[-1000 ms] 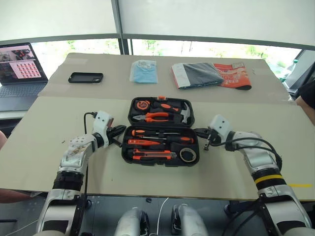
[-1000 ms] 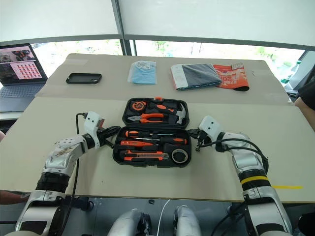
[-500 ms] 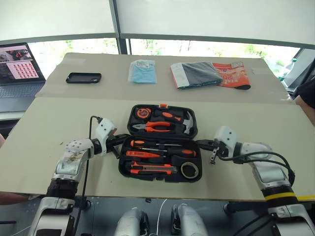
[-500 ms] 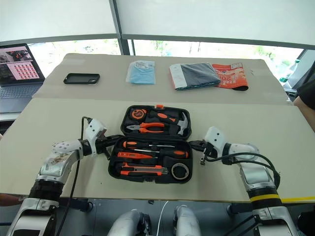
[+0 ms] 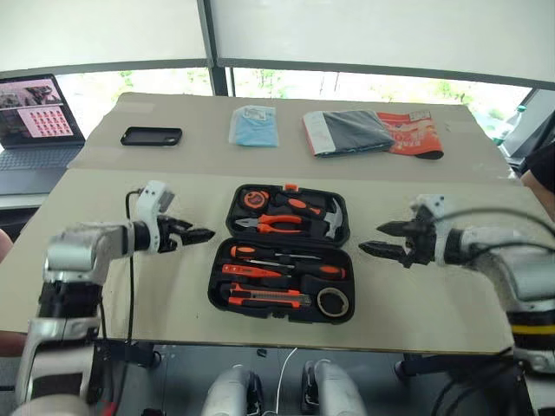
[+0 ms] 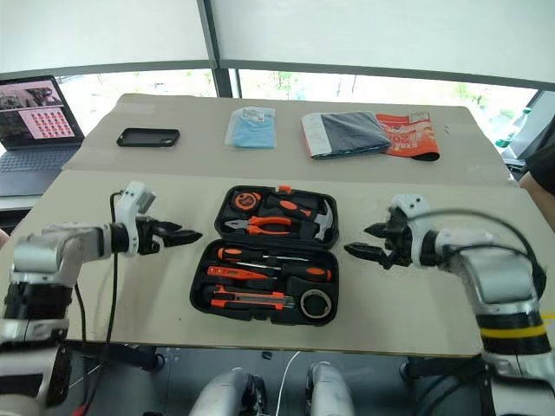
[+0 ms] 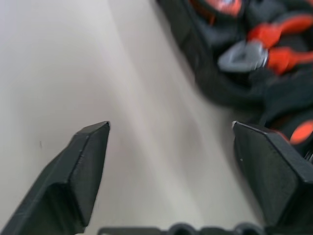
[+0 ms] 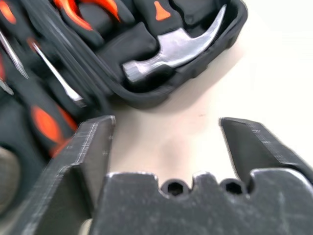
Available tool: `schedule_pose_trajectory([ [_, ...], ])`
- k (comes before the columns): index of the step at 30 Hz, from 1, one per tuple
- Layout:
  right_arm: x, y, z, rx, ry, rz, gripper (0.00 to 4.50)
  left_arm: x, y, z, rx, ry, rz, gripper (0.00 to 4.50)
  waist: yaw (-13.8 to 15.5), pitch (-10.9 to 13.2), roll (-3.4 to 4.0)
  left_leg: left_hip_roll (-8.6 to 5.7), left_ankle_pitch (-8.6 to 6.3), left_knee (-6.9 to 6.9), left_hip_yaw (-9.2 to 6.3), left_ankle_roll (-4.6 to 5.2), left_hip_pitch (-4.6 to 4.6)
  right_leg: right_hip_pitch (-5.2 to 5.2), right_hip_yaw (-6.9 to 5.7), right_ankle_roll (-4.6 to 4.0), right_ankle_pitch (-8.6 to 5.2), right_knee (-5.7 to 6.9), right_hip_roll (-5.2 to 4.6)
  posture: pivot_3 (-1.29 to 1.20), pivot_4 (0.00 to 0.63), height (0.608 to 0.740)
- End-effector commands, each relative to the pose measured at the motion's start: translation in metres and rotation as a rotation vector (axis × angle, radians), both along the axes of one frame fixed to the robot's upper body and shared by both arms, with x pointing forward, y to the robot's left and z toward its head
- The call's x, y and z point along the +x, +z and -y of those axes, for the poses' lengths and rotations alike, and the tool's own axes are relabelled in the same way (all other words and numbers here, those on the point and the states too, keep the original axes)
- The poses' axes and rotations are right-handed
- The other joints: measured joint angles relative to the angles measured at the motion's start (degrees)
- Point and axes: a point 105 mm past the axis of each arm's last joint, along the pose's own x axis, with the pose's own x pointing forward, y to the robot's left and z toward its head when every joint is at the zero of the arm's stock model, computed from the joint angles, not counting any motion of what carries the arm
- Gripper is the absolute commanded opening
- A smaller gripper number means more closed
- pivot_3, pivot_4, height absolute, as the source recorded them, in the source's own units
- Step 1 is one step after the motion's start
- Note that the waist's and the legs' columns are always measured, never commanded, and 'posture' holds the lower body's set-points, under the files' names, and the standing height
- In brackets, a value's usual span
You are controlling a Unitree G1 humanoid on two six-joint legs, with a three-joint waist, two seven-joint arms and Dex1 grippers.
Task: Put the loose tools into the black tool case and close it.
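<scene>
The black tool case (image 5: 218, 289) lies open on the table. Its near half holds the loose tools in moulded slots: a slim orange screwdriver (image 5: 251, 270), black-and-orange screwdrivers (image 5: 260, 253), a utility knife (image 5: 264, 298) and a dark tape roll (image 5: 330, 301). The far half holds pliers (image 7: 274, 51), a hammer (image 8: 181, 51) and a tape measure. My left gripper (image 5: 201, 232) hovers open, left of the case. My right gripper (image 5: 371, 237) hovers open to the case's right. Both point at the case and are empty.
Along the table's far side lie a black phone (image 5: 151, 136), a blue packet (image 5: 254, 126), a folded grey cloth (image 5: 347, 132) and an orange booklet (image 5: 409, 132). A laptop (image 5: 35, 121) stands at the far left. A person's arm (image 5: 542, 169) shows at the right edge.
Both grippers were shut against the case's sides. They have opened, risen and drawn outward, away from the case. The case and its tools have been drawn nearer to me.
</scene>
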Motion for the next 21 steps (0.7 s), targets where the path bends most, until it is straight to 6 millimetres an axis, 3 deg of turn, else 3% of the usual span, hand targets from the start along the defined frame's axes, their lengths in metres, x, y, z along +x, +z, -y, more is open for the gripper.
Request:
schedule_pose_trajectory([
  [1, 0.012, 0.008, -0.006, 0.058, -0.109, -0.141, 4.48, 0.012, 0.005, 0.019, -0.038, 0.029, -0.097, 4.18, 0.1, 0.0, 0.0, -0.03, -0.01, 0.0, 0.01, 0.01, 0.0, 0.0, 0.0, 0.0, 0.0, 0.0, 0.02, 0.0, 0.15, 0.74],
  [7, 0.039, 0.017, -0.01, 0.072, -0.243, -0.215, 4.48, 0.027, -0.002, 0.03, 0.033, 0.023, -0.106, 4.18, -0.56, 0.0, 0.0, -0.14, 0.0, -0.04, 0.15, 0.04, -0.02, -0.08, -0.01, 0.0, 0.02, 0.09, 0.23, 0.0, 0.15, 0.74],
  [14, 0.052, -0.004, -0.013, -0.04, -0.268, -0.249, 4.48, 0.038, -0.005, 0.033, 0.033, 0.037, -0.11, 4.18, -0.55, 0.0, 0.0, -0.16, 0.02, -0.1, 0.2, -0.01, -0.09, -0.13, -0.04, 0.01, 0.01, 0.03, 0.25, 0.0, 0.15, 0.74],
  [17, 0.055, -0.011, -0.017, -0.032, -0.284, -0.294, 3.84, 0.038, -0.005, 0.035, 0.023, 0.025, -0.118, 4.18, -0.61, 0.01, 0.0, -0.18, 0.02, -0.06, 0.21, -0.02, -0.07, -0.11, -0.04, 0.03, 0.02, 0.08, 0.19, 0.0, 0.15, 0.74],
  [21, 0.06, -0.021, -0.017, -0.066, -0.31, -0.299, 2.46, 0.04, -0.008, 0.036, 0.008, 0.031, -0.127, 4.18, -0.65, 0.0, 0.0, -0.17, 0.04, -0.07, 0.23, -0.1, -0.01, -0.1, -0.02, 0.05, 0.02, 0.14, 0.15, 0.0, 0.15, 0.74],
])
